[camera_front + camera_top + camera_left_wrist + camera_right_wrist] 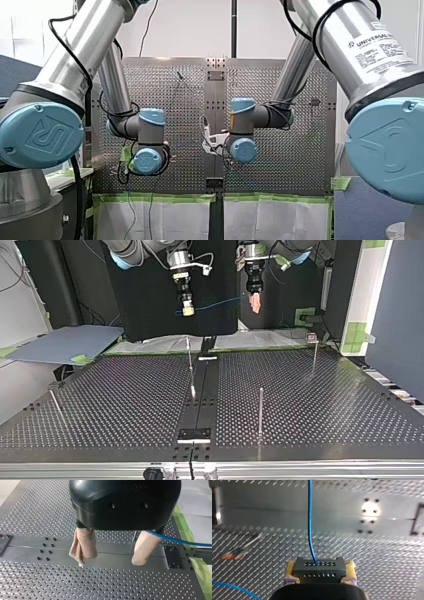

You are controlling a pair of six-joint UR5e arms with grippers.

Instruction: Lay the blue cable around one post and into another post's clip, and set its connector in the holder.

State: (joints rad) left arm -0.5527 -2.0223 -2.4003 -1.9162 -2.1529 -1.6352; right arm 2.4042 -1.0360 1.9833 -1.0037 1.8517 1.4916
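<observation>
Clamping the black multi-hole plastic connector [319, 566] above the perforated metal surface [374, 555], the right pincer [320, 571] lets the thin blue cable [310, 517] trail free.

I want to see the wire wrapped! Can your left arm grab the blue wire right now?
Probably yes. My left gripper is open, and the blue cable runs right beside one of its fingers with nothing in between. It looks outside the gap, though, so a small sideways shift may be needed.
</observation>
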